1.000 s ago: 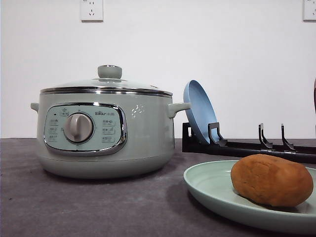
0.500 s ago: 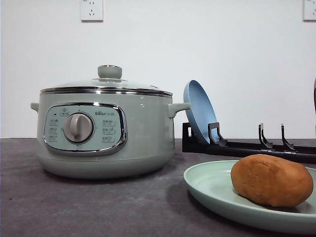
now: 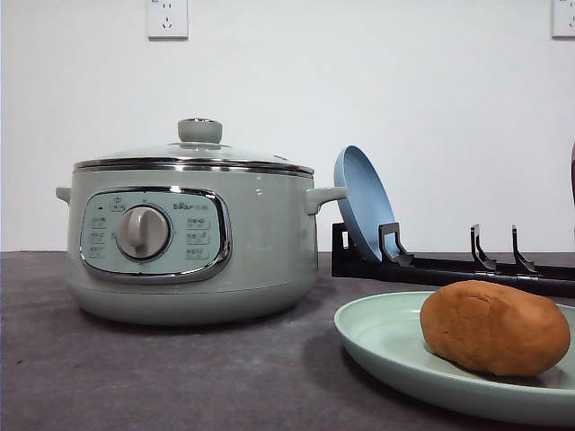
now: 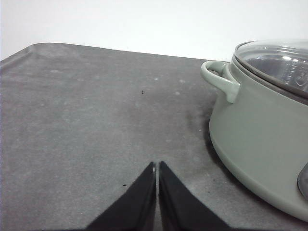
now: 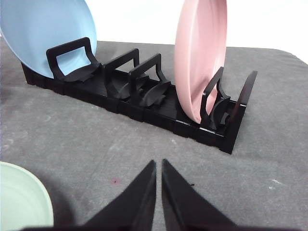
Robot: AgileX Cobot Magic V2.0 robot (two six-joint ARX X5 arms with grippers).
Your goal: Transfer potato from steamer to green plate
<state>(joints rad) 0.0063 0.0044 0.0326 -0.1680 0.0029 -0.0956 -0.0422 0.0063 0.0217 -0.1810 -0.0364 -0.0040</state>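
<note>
No object has moved: potato (image 3: 494, 328) rests on green plate (image 3: 382, 346), steamer (image 3: 193, 242) lidded, both claws (image 4: 157, 166) (image 5: 159, 166) together, task looks done

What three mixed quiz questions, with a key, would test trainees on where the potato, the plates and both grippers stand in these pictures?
1. True or false: the potato lies on the green plate.
2. Which plates stand in the black rack? A) blue and pink B) green and pink C) two blue
3. Fill in: the steamer has its glass lid ____.

Key: 1 true. 2 A: blue plate, pink plate. 3 on. Both the left gripper and right gripper are shut and empty.
</note>
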